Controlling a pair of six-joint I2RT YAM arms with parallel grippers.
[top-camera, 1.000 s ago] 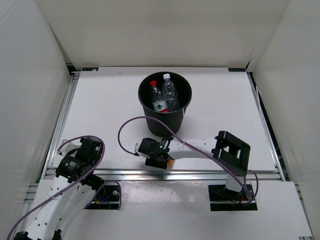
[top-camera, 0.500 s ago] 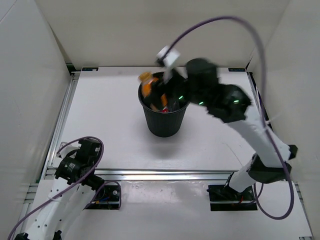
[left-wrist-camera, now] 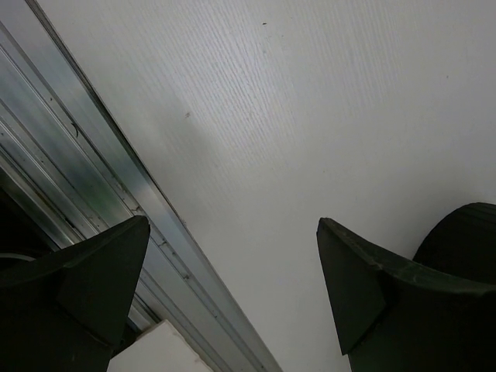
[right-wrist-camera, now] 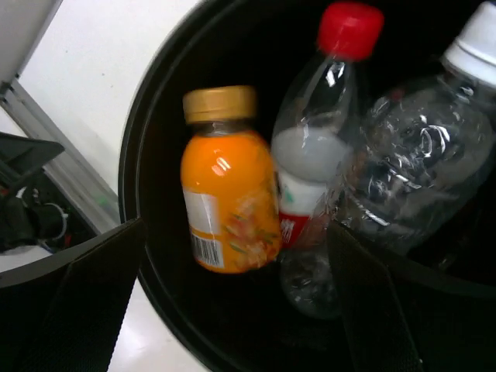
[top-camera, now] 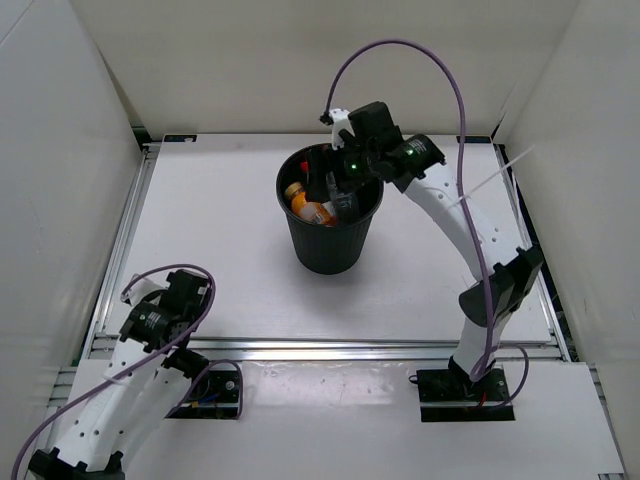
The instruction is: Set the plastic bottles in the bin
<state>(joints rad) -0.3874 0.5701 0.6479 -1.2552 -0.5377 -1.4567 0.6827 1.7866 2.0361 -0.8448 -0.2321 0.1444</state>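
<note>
Nearest me, the left gripper (left-wrist-camera: 231, 256) sits low by the front edge of the white table (top-camera: 220, 220), jaws spread wide and nothing in them. Further back, the right gripper (right-wrist-camera: 236, 287) just swung up over the round black plastic bin (top-camera: 330, 250) and its jaws popped apart. So the short orange bottle with the gold cap (right-wrist-camera: 229, 201) now lies inside, next to the clear red-capped bottle (right-wrist-camera: 310, 155) and the clear white-capped bottle (right-wrist-camera: 418, 170). One more done, I'd say.

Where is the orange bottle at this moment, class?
In the right wrist view, the orange bottle sits inside the black bin, near its left wall, with the red-capped bottle just to its right.
</note>
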